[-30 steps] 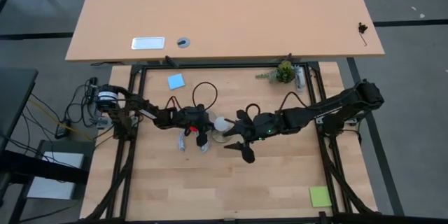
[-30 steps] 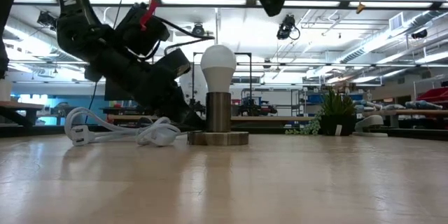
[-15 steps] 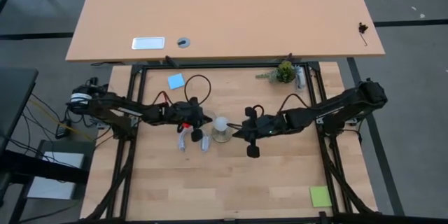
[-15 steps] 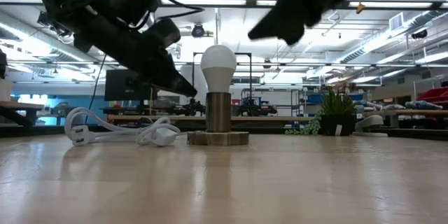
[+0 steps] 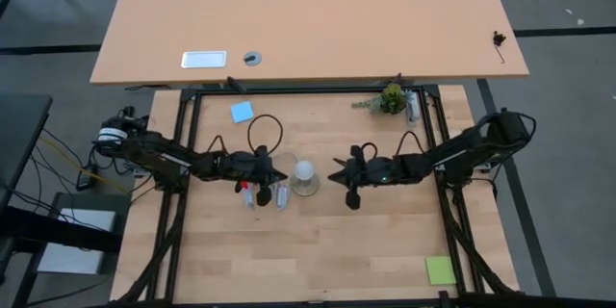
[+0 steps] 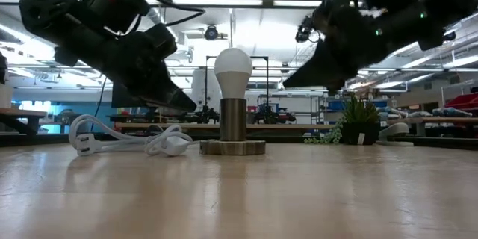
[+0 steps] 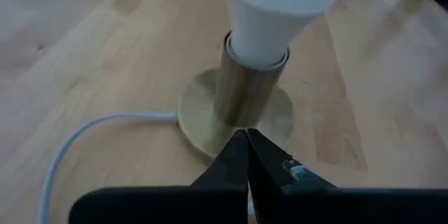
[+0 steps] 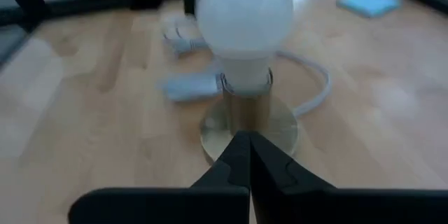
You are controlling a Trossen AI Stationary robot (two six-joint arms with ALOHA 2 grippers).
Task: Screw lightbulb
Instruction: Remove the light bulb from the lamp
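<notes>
The white lightbulb (image 6: 233,63) stands upright with its base in a metal socket tube (image 6: 233,119), which rests on a round disc (image 6: 232,147) at the table's middle. My left gripper (image 5: 281,171) hovers shut just left of the socket (image 7: 252,91), above the table, its tips (image 7: 246,140) pointing at the socket. My right gripper (image 5: 334,173) hovers shut just right of the bulb (image 8: 243,14), tips (image 8: 245,140) aimed at the socket. In the low view the left gripper (image 6: 190,108) and the right gripper (image 6: 287,86) both stand clear of the bulb.
A white cord with plug (image 6: 127,142) lies left of the socket, under my left arm. A blue note (image 5: 242,112) lies far left, a small plant (image 5: 390,99) far right, and a green note (image 5: 440,269) near right. Bare wood lies on the near side.
My left gripper has risen from beside the socket's disc and drawn back toward the table's left edge. My right gripper has shut, come down from above the bulb and drawn back toward the right edge. The bulb and socket have stayed put.
</notes>
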